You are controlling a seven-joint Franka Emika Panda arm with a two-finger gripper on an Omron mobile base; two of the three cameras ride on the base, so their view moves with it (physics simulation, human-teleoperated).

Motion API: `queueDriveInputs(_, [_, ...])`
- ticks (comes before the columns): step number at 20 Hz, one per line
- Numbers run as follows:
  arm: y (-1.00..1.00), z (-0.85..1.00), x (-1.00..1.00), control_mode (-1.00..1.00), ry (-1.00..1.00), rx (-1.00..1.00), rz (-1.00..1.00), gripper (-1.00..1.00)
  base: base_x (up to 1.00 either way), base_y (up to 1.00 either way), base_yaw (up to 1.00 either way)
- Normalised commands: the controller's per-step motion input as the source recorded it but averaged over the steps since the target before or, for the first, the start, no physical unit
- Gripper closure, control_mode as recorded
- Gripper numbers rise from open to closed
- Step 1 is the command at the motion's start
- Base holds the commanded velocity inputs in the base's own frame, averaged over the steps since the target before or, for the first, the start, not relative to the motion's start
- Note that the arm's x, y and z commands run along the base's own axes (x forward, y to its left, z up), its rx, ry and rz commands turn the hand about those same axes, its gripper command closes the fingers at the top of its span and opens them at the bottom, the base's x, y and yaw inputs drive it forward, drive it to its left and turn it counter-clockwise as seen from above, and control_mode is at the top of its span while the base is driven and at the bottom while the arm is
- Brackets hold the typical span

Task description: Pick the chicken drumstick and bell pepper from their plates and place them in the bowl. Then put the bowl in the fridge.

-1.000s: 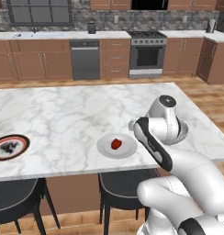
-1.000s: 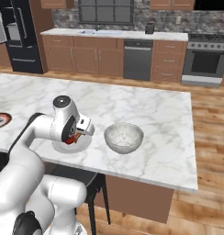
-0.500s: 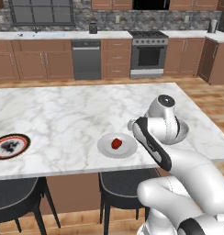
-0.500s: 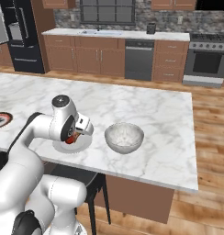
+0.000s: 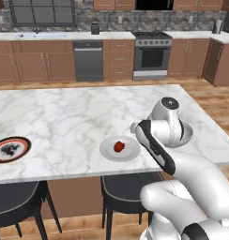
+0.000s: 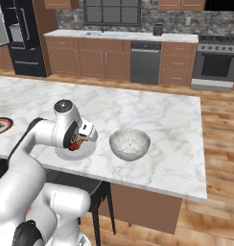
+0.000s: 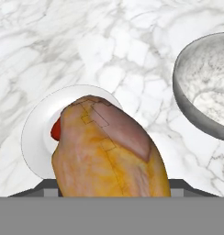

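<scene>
Even, bright rendered light; soft shadows, no blur.

On the table [image 5: 64, 117], the bell pepper [image 5: 119, 146] lies on the near plate [image 5: 109, 151]. The bowl [image 6: 130, 143] stands apart at its 3 o'clock, the other plate [image 5: 11, 149] well apart at 9 o'clock. The chicken drumstick [image 7: 109, 151] hangs over the pepper's plate.

Marble worktop [image 5: 64, 117] island, white with grey veins. Two dark stools [image 5: 18, 199] tucked under its near edge. Back wall: brown wood cabinets [image 5: 32, 65], dishwasher [image 5: 88, 61], steel oven [image 5: 152, 57] with stovetop, sink [image 5: 36, 35] under a window [image 5: 39, 10]. Grey stone backsplash [image 5: 121, 19]. Small dark appliance [image 5: 95, 29] on back counter. Wood floor [image 6: 219, 144].
</scene>
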Motion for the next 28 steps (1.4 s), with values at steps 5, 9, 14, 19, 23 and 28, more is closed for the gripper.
queueDriveInputs(5, [0.00,0.00,0.00,-1.00,0.00,0.00,0.00,1.00,0.00,0.00,0.00])
queueDriveInputs(9, [0.00,0.00,0.00,-1.00,0.00,0.00,0.00,1.00,0.00,0.00,0.00])
queueDriveInputs(14, [0.01,0.12,0.06,-1.00,0.00,0.00,0.00,1.00,0.00,0.00,0.00])
queueDriveInputs(19, [-0.21,0.67,-0.02,-1.00,0.02,0.00,0.00,1.00,0.00,0.00,0.00])
queueDriveInputs(23, [-0.51,0.47,0.00,-1.00,0.03,0.00,0.00,1.00,0.00,0.00,0.00])
queueDriveInputs(28, [-0.73,0.05,0.07,-1.00,0.11,0.00,0.00,1.00,0.00,0.00,0.00])
